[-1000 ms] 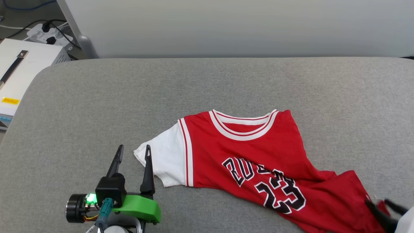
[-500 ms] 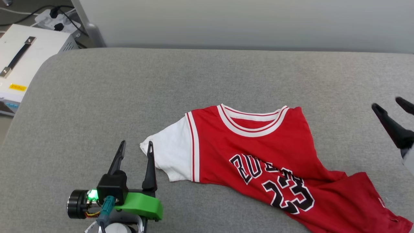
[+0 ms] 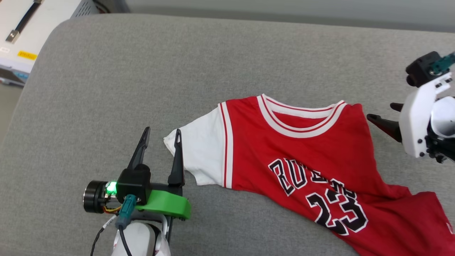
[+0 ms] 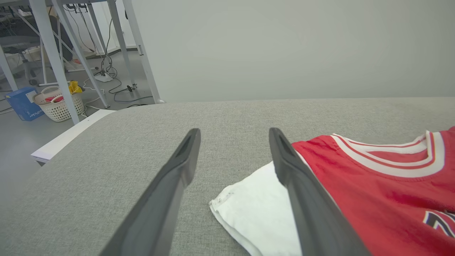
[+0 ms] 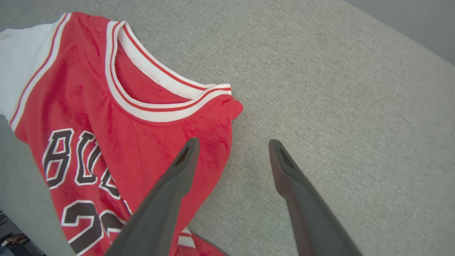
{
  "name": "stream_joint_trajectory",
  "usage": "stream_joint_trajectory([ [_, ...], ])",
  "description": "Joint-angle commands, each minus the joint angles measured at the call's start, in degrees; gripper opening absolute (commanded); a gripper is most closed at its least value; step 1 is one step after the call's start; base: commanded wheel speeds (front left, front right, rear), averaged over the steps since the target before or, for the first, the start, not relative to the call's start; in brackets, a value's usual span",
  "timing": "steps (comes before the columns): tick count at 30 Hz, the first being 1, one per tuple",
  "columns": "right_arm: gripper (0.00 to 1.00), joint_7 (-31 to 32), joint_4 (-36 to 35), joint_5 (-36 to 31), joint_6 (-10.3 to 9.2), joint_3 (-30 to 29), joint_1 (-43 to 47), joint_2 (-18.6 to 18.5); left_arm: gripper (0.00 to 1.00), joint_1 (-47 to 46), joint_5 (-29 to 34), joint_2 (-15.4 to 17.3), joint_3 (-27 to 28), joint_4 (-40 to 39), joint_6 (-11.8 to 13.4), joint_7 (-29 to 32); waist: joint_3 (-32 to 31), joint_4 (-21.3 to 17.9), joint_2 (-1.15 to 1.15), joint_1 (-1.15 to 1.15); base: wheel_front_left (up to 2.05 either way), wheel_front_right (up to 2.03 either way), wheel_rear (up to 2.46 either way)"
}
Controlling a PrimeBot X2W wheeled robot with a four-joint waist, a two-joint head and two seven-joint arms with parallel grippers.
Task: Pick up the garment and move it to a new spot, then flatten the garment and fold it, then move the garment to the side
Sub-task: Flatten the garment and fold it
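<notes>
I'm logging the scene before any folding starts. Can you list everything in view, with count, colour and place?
garment: one, red with a white sleeve and black lettering, lying rumpled on the padded surface, centre to right in the head view.
padded surface: one, grey, under the garment.
case: one, white with a black handle, beyond the surface's far left corner.
basket: one, white, on the floor in the left wrist view.
box: one, blue, beside the basket.
metal legs: several, pale grey, around the basket.
left gripper: one, dark fingers, green mount, jaws open, at the white sleeve's tip.
right gripper: one, dark fingers, white housing, jaws open, by the red shoulder.
</notes>
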Motion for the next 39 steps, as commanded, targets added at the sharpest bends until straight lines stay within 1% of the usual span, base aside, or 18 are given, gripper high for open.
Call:
stream_joint_trajectory([
  [1, 1.0, 0.2, 2.0, -0.3, -0.03, 1.6, -2.0, 0.9, 1.0, -1.3, -0.8, -0.2, -0.4, -0.1, 0.5, -0.3, 3.2, 2.5, 0.0, 0.0, 0.0, 0.0, 0.0],
  [7, 1.0, -1.3, 11.7, -0.8, -0.03, 8.1, -5.7, 3.8, 1.0, -3.3, -1.5, -0.2, -1.6, -0.1, 1.1, -0.3, 5.9, 4.1, 0.0, 0.0, 0.0, 0.0, 0.0],
  [12, 1.0, -3.6, 17.7, 0.4, -0.03, 13.2, -5.2, 5.1, 1.0, -4.0, -1.9, -0.2, -2.3, 0.1, 1.7, -0.3, 6.4, 4.6, 0.0, 0.0, 0.0, 0.0, 0.0],
  [13, 0.42, -4.8, 18.2, 0.6, -0.03, 14.2, -5.2, 5.0, 1.0, -4.0, -1.9, -0.2, -2.2, 0.2, 1.8, -0.3, 6.4, 4.5, 0.0, 0.0, 0.0, 0.0, 0.0],
  [14, 0.0, -6.1, 18.2, 0.5, -0.03, 15.1, -5.4, 4.9, 1.0, -4.0, -1.9, -0.2, -2.2, 0.2, 1.9, -0.3, 6.3, 4.3, 0.0, 0.0, 0.0, 0.0, 0.0],
  [17, 0.0, -12.4, 17.4, -0.2, -0.03, 18.1, -6.3, 3.7, 1.0, -3.5, -1.8, -0.2, -1.9, 0.6, 2.0, -0.3, 5.3, 3.5, 0.0, 0.0, 0.0, 0.0, 0.0],
  [18, 0.0, -16.6, 16.6, 0.3, -0.03, 18.8, -6.6, 3.1, 1.0, -3.2, -1.6, -0.2, -1.6, 0.9, 2.0, -0.3, 4.4, 2.7, 0.0, 0.0, 0.0, 0.0, 0.0],
  [21, 0.0, -22.5, 15.0, 1.6, -0.03, 18.4, -6.1, 1.7, 1.0, -2.4, -1.6, -0.2, -1.4, 1.0, 2.0, -0.3, 2.7, 1.6, 0.0, 0.0, 0.0, 0.0, 0.0],
  [25, 0.0, -28.8, 12.5, 3.8, -0.03, 16.2, -3.1, -1.6, 1.0, -1.0, -1.5, -0.2, -1.1, 1.2, 1.9, -0.3, 0.4, 0.0, 0.0, 0.0, 0.0, 0.0, 0.0],
  [31, 0.0, -34.0, 9.1, 6.5, -0.03, 9.8, 5.2, -6.9, 1.0, 1.2, -0.9, -0.2, -0.4, 1.2, 1.6, -0.3, -1.9, -2.6, 0.0, 0.0, 0.0, 0.0, 0.0],
  [34, 0.0, -35.9, 8.0, 7.9, -0.03, 5.0, 10.9, -9.3, 1.0, 1.9, -0.9, -0.2, -0.2, 1.2, 1.4, -0.3, -2.4, -3.5, 0.0, 0.0, 0.0, 0.0, 0.0],
  [39, 0.0, -37.4, 7.7, 9.3, -0.03, -4.1, 19.2, -12.1, 1.0, 2.5, -0.9, -0.2, -0.4, 1.0, 1.3, -0.3, -2.8, -4.3, 0.0, 0.0, 0.0, 0.0, 0.0],
])
